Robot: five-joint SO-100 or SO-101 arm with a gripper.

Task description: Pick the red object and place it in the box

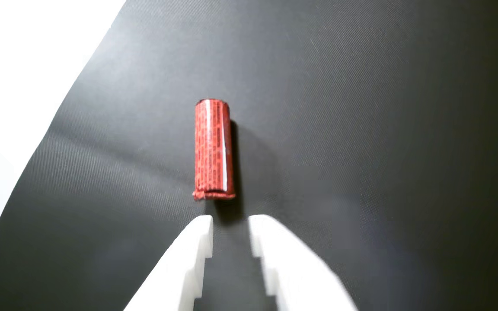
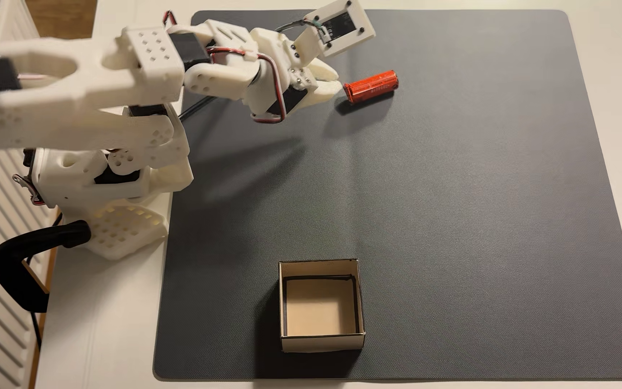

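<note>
White fingers (image 1: 188, 263) of the hand (image 1: 230, 221) rise from the bottom edge of the wrist view, their stepped inner faces parted with a strip of dark mat showing between the tips, so the hand is open and holds nothing. Just beyond the tips lies the red object (image 1: 213, 149), on its side on the mat (image 1: 383, 129), its long axis running away from the camera and roughly in line with the gap between the fingers; its near end sits close to the fingertips without touching them. Its wrapper is crinkled, carries rows of dark print and catches a bright streak of light along its length. A pale strip of tabletop (image 1: 11, 95) shows past the mat's edge at the left of that view. In the fixed view the white arm (image 2: 77, 86) reaches from its base at the left across the upper part of the mat (image 2: 451, 205), and the hand (image 2: 333, 83) points right, just beside the left end of the red object (image 2: 371, 86), which lies slightly tilted near the mat's top edge. A small camera board (image 2: 339, 28) is mounted above the hand. The box (image 2: 322, 336) stands open-topped near the mat's bottom edge, well apart from the red object, with black lining around its pale floor. A black clamp (image 2: 21, 258) grips the tabletop (image 2: 107, 318) edge beside the arm's base.
</note>
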